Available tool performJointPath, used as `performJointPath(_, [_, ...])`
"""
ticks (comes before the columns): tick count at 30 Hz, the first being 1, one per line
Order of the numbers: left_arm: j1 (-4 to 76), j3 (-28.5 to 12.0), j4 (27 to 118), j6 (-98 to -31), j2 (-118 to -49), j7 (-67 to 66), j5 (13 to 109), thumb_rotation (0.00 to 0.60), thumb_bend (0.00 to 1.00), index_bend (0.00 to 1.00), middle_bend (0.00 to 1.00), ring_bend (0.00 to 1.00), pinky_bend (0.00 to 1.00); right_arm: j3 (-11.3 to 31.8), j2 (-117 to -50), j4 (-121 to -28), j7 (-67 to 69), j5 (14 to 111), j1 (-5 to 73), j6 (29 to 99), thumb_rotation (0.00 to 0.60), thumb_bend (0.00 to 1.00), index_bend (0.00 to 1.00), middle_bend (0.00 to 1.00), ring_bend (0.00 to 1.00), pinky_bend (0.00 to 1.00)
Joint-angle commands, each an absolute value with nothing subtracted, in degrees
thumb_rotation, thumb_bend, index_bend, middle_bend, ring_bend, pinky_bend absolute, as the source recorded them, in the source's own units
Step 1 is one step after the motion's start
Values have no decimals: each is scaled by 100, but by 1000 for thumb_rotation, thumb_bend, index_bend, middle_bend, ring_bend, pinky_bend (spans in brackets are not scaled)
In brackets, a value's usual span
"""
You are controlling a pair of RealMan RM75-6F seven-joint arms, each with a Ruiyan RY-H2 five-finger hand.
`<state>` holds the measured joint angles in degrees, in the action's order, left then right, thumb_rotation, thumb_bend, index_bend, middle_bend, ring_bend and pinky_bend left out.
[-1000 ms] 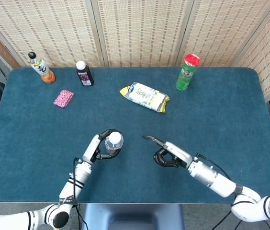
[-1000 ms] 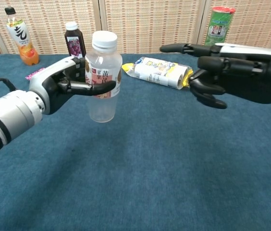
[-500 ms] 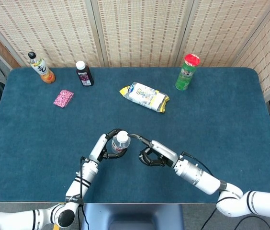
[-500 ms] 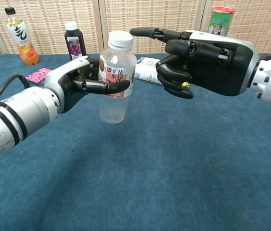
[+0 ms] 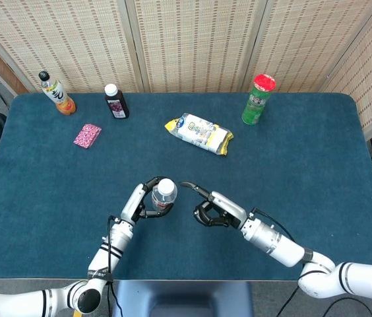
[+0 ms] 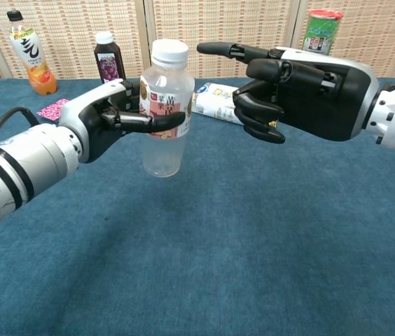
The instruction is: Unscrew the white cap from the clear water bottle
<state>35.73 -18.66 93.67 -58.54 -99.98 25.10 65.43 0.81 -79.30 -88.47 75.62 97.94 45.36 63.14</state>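
The clear water bottle [image 6: 164, 112] with its white cap [image 6: 169, 50] stands upright, lifted off the blue table. My left hand [image 6: 110, 115] grips its labelled middle from the left. In the head view the bottle [image 5: 163, 194] sits inside the left hand [image 5: 143, 201]. My right hand [image 6: 295, 84] hovers just right of the bottle at cap height and holds nothing. One finger [image 6: 222, 49] stretches toward the cap with a small gap left, while the others curl beneath. Seen from the head camera, the right hand [image 5: 212, 210] is beside the bottle.
At the back of the table [image 5: 305, 158] lie a yellow-white snack pack [image 5: 199, 133], a green can [image 5: 258, 99], a dark juice bottle [image 5: 116, 101], an orange drink bottle [image 5: 57, 93] and a pink packet [image 5: 87, 135].
Over the last second my right hand swung left to the bottle's cap. My left hand lifted the bottle and moved it right; lately it shifted slightly back left.
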Motion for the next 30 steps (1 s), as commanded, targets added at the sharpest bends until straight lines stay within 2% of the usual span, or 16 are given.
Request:
performJointPath(1, [3577,-1856,9382,-5848,-10031,2510,6550,600,522,500,563,267,188,78,-7958,-8822,7572,9789,4573,6311,392,751,0,852,733,823])
performJointPath(30, [3667,-1800,9408,-5772,-10151,2275,6642,600,522,501,572,269,188,-75,-7973,-8724,7723,9834,4779,6332,391,751,0,864,744,823])
